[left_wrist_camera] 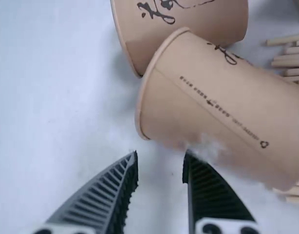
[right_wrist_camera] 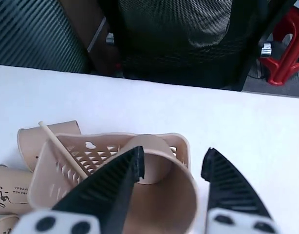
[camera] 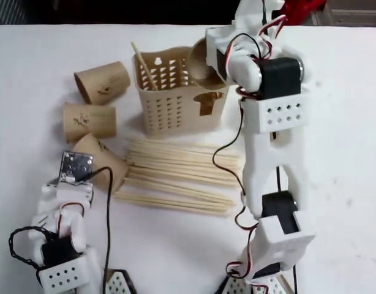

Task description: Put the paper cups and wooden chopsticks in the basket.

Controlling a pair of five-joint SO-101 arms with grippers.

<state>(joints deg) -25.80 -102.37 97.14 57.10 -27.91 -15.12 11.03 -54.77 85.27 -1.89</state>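
Paper cup, part-hidden (right hand), in basket's mouth

white table, black mesh chair behind, red stool, dark slatted panel

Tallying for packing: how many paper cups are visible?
4. Far cup, middle cup and near cup lie beside the basket; the fourth cup is in its mouth, by the open right gripper. Basket may hide more.
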